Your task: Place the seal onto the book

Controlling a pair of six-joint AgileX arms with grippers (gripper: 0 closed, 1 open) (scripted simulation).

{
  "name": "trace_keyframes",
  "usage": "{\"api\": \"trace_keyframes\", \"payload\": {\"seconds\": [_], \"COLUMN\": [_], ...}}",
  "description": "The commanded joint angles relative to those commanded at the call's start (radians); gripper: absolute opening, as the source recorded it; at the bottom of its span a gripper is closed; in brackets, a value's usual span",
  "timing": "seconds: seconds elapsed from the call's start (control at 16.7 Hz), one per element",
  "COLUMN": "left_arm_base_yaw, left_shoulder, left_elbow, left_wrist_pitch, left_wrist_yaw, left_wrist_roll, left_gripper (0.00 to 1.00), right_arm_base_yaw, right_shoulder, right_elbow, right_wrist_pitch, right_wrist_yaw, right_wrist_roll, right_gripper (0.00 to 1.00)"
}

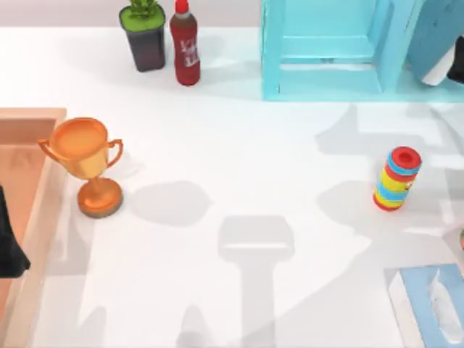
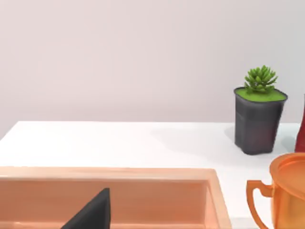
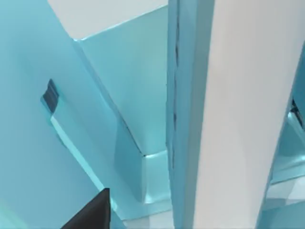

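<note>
The book (image 1: 433,32) is at the far right corner of the table in the top view, tilted, its teal-blue cover turned toward us and a wedge of white page edge at its lower end; it sits just beside the light-blue rack (image 1: 330,51) that stands along the far edge. Our right gripper (image 1: 458,69) is a dark shape at the right border, touching or just beside the book's white edge; we cannot tell whether it has hold of the book, nor how wide it is. The right wrist view has teal and pale surfaces pressed close.

Our left gripper (image 1: 10,246) hangs over the wooden tray (image 1: 43,196) at the table's left edge; we cannot tell its state either. Near the tray stands the orange-gold trophy (image 1: 87,163); behind it, at the far edge, are a potted plant (image 1: 145,36) and a red bottle (image 1: 185,47), close together. The striped cylinder (image 1: 396,179) stands upright on the right; the tissue box (image 1: 435,315) lies at the near right corner.
</note>
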Motion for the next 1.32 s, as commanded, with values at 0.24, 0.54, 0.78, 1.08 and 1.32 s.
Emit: {"api": "trace_keyframes", "payload": {"seconds": [0.24,0.54,0.78,1.08,1.32], "left_arm_base_yaw": [0.000,0.000,0.000,0.000,0.000], "left_shoulder": [0.000,0.000,0.000,0.000,0.000], "left_elbow": [0.000,0.000,0.000,0.000,0.000], "left_wrist_pitch": [0.000,0.000,0.000,0.000,0.000], "left_wrist_yaw": [0.000,0.000,0.000,0.000,0.000], "left_wrist_roll": [0.000,0.000,0.000,0.000,0.000], "left_gripper": [1.00,1.00,1.00,1.00,1.00], "right_arm_base_yaw": [0.015,0.029,0.030,0.030,0.030], "right_shoulder": [0.103,0.250,0.276,0.276,0.276], "right_elbow": [0.166,0.340,0.366,0.366,0.366], "right_wrist_pitch": [-0.064,-0.093,-0.093,-0.093,-0.093], "right_wrist_yaw": [0.016,0.031,0.033,0.033,0.033], "right_wrist_roll": [0.003,0.004,0.004,0.004,0.004], "right_gripper": [1.00,1.00,1.00,0.77,0.47]}}
